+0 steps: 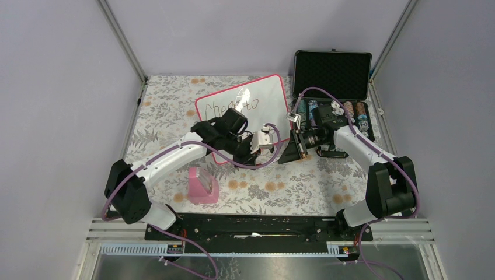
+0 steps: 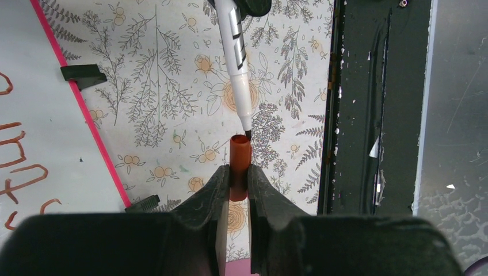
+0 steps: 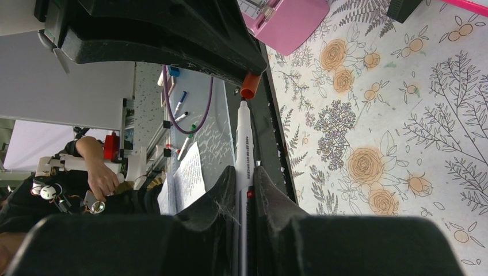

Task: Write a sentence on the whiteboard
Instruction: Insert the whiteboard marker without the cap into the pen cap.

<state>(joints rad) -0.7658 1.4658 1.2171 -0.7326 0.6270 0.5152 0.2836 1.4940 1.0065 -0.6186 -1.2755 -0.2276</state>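
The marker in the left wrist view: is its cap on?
No, the marker shows a bare tip at the mouth of the cap held by the left gripper.

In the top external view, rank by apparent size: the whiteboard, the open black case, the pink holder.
Whiteboard and black case: about alike, board partly hidden by the left arm, so unranked.
Pink holder: clearly smallest.

Black case [image 1: 333,73] — pink box [image 1: 202,189] — floral cloth [image 1: 280,186].

A robotics lab cell. Plain grey panels [image 1: 58,87] on aluminium posts [image 1: 122,41] enclose a floral-clothed worktop [image 1: 280,186]. A person's arm [image 3: 95,167] shows beyond.
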